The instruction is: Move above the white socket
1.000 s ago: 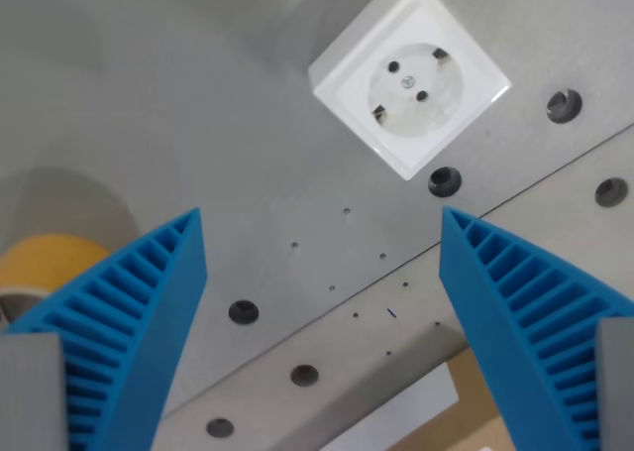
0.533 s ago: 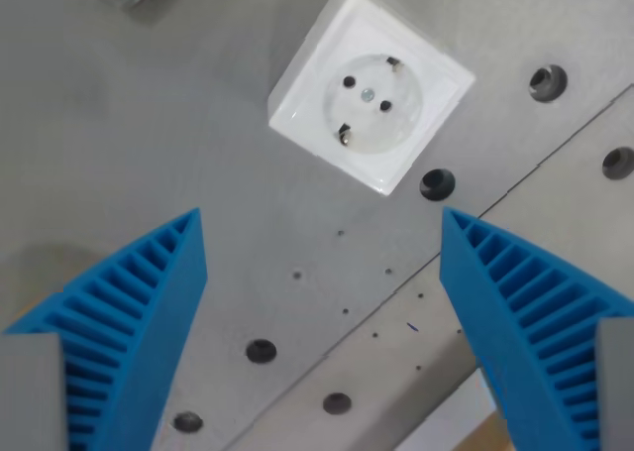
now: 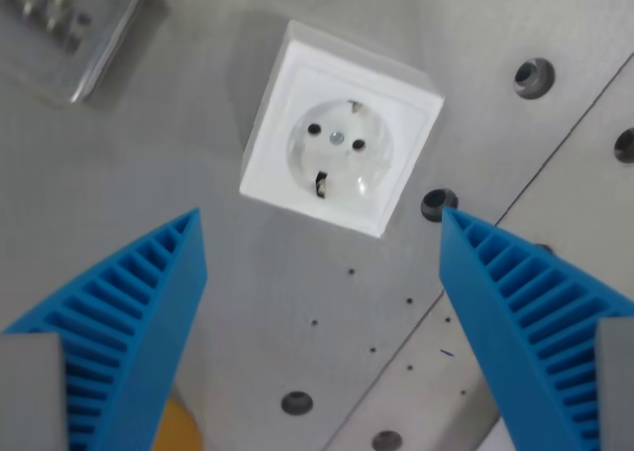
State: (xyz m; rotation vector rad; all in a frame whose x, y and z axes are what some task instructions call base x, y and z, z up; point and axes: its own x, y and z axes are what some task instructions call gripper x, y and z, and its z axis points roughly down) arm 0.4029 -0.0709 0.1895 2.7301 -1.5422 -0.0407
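Observation:
The white socket is a square box with a round two-hole face, standing on the grey metal plate in the upper middle of the wrist view. My gripper is open and empty. Its two blue ribbed fingers stand wide apart at the bottom left and bottom right. The socket lies just beyond the gap between the fingertips, a little toward the view's top.
A metal part with ridges lies at the top left corner. Several screw holes dot the plate. A seam between plates runs diagonally at the right. A bit of yellow shows at the bottom.
The camera has moved and turned: the socket has shifted left and down in the view, toward the gap between the fingers. The metal part has come into view at the top left.

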